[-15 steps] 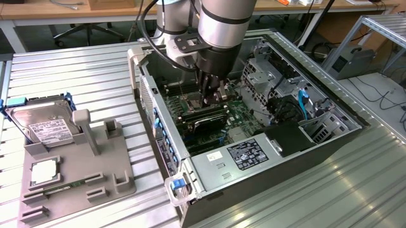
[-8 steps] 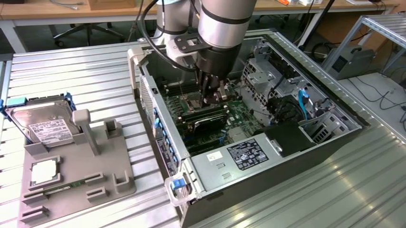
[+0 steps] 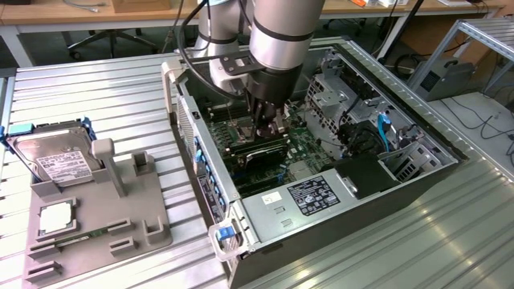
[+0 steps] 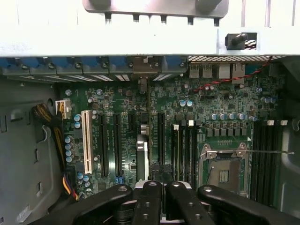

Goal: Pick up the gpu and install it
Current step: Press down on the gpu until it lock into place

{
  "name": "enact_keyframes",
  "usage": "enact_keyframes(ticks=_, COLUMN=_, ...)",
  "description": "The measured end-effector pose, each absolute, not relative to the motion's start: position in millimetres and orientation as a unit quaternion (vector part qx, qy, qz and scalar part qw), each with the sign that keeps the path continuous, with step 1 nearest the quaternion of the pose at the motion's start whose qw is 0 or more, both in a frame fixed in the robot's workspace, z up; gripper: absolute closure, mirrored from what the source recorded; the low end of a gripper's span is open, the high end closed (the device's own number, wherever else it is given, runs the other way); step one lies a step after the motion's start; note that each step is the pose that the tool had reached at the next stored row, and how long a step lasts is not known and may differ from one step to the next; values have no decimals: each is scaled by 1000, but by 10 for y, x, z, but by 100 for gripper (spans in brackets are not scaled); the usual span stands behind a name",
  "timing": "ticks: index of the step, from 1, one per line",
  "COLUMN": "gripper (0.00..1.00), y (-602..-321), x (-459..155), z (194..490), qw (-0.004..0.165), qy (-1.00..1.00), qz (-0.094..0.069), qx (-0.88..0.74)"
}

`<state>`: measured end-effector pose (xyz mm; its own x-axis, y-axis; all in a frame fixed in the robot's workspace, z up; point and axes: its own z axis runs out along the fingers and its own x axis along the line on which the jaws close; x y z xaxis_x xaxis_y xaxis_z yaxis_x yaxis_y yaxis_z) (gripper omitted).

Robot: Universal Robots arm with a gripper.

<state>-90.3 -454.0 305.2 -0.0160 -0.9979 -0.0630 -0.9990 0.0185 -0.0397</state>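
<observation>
**Bench** (image 3: 96, 90), ribbed metal, taken from the exterior view's left to its right.

1. **Grey parts holder** (image 3: 120, 235), near the bench's left edge. It carries a hard drive (image 3: 52, 159) in a blue-edged frame, a square processor (image 3: 56, 217) and a slim green memory stick (image 3: 76, 238). No dark card stands in it.
2. **Open computer case** (image 3: 189, 120), mid-bench, lying on its side with the motherboard facing up. The labelled power supply (image 3: 317, 195) is at its near end.
3. **My hand** (image 3: 269, 129), lowered into the case over the motherboard, toward the case's far end.
4. **The gpu** (image 4: 143, 154). In the wrist view it is a thin card seen edge-on, straight ahead of my hand (image 4: 163, 187). Its long axis runs from my fingers toward the rear wall of the case, where its pale bracket end meets the row of blue slot clips (image 4: 93, 62). It lies parallel to the black expansion slots, between the white slot (image 4: 86, 140) and the empty processor socket (image 4: 225, 171).

**State of the hand:** fingers drawn close together. I judge them clamped on the card's top edge, though the contact itself is hidden.

**Views compared:** the wrist view shows how the card lines up with the slots. The exterior view shows my depth in the case and the holder without the card. Whether the card is seated, I cannot tell.
</observation>
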Motion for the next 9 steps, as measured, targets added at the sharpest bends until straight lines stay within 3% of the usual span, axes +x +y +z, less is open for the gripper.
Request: enact_keyframes(ticks=9, gripper=89, y=-4540, x=-905, z=2907, qw=34, qy=716, qz=5, qx=-697)
